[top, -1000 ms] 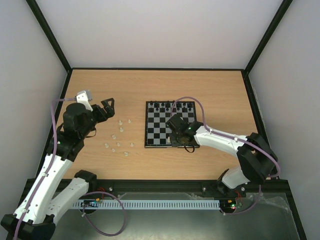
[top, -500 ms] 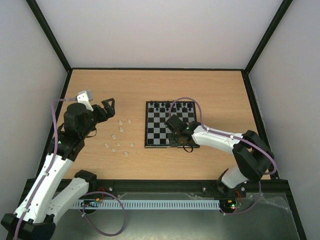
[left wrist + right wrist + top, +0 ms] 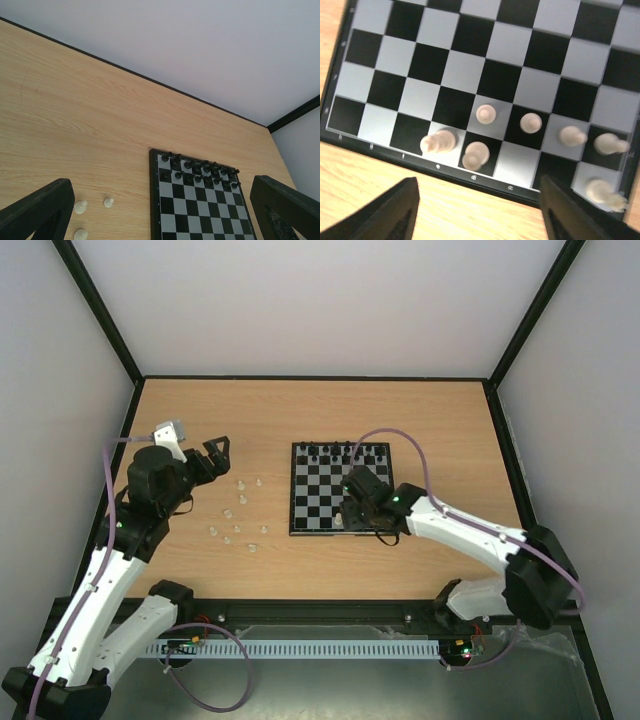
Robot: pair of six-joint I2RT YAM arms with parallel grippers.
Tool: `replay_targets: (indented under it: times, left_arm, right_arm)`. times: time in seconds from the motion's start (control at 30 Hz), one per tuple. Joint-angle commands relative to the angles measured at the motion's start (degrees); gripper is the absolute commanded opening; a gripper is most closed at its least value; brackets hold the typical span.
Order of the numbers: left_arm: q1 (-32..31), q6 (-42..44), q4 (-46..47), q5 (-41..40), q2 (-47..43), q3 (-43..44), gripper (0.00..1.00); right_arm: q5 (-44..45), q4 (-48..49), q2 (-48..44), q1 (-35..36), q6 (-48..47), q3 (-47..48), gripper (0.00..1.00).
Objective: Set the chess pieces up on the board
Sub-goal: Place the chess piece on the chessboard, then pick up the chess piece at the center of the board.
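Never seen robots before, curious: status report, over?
Jaws open, empty: left gripper, right gripper. Several white chessmen on board, others loose on table. Nothing blocking.

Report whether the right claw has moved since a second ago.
Yes. The right claw has risen slightly over the board's near edge.

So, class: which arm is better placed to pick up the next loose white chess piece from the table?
Left. The left gripper, open, hangs beside the loose white chessmen lying left of the chessboard. The right gripper, open and empty, is over the board's near edge, farther from them.
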Motion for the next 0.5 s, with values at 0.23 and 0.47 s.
replay_targets:
  times: [0.23, 0.47]
  left_arm:
    - [0.4, 0.4, 1.8, 2.6, -1.7, -1.3, 0.99]
    - [0.3, 0.2, 2.4, 3.2, -2.1, -0.8, 0.99]
  right_arm:
    - [2.3, -6.6, -13.3, -0.2, 2.9, 0.3, 0.99]
    - [-2.4, -4.3, -16.6, -0.2, 2.4, 1.5, 0.99]
